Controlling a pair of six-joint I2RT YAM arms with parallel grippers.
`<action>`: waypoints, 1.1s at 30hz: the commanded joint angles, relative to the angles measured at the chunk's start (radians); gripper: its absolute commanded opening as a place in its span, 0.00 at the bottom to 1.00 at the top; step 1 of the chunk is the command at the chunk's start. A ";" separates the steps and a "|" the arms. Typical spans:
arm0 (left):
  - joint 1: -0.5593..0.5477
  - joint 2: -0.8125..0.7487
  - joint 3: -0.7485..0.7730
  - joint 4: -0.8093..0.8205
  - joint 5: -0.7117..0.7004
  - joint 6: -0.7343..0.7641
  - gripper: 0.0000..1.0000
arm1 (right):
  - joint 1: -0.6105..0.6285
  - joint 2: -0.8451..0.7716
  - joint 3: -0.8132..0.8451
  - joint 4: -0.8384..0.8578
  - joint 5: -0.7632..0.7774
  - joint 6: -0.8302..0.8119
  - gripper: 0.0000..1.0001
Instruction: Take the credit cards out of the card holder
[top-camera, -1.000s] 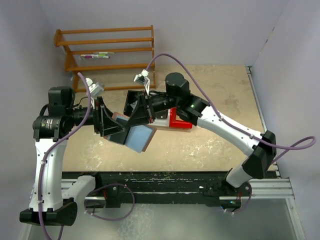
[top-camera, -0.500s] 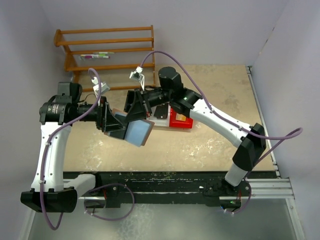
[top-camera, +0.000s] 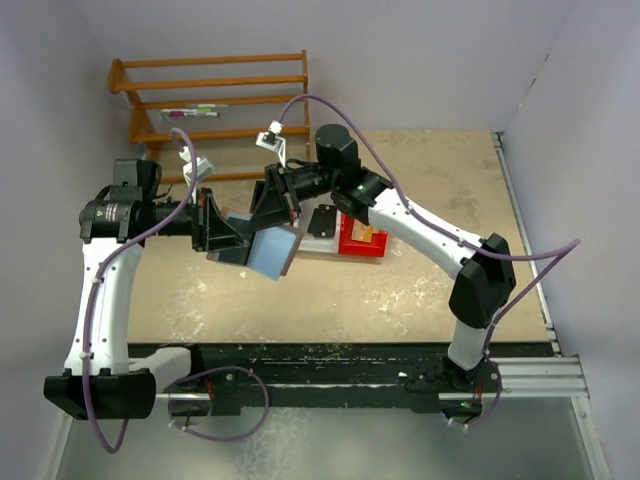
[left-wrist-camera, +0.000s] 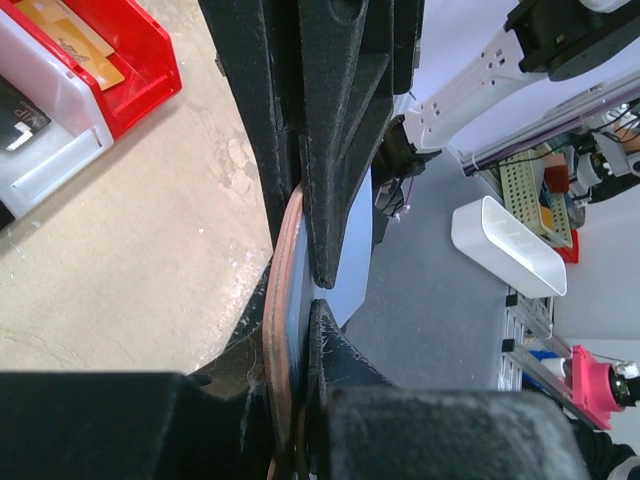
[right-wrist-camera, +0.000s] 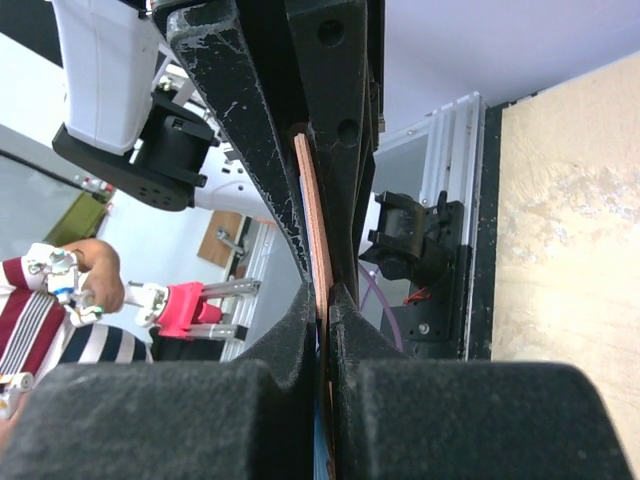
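Where the two arms meet above the table (top-camera: 420, 290), the wallet (top-camera: 275, 252) hangs in the air, opened so that its light blue lining faces up in the overhead view. The left gripper (top-camera: 232, 243) is pinched on the wallet's left side, and the right gripper (top-camera: 272, 212) is clamped on its far edge. Each wrist view shows the wallet's thin pinkish-brown edge, squeezed between that arm's own fingers, with the other gripper just beyond. The left wrist view makes out a golden-yellow card (left-wrist-camera: 72, 42) lying in the red bin (left-wrist-camera: 140, 80), beside a white bin (left-wrist-camera: 50, 150). From above, these bins sit on the table just right of the wallet. No view shows whether any card is inside the wallet.
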 joint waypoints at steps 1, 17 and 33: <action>0.060 0.042 0.018 0.047 -0.012 0.048 0.00 | -0.001 -0.008 0.058 0.262 -0.089 0.176 0.00; 0.212 0.131 0.102 -0.205 0.096 0.314 0.43 | -0.040 0.019 0.065 0.282 -0.092 0.191 0.00; 0.212 0.083 0.064 -0.182 0.115 0.330 0.28 | -0.053 0.019 0.067 0.229 -0.080 0.144 0.00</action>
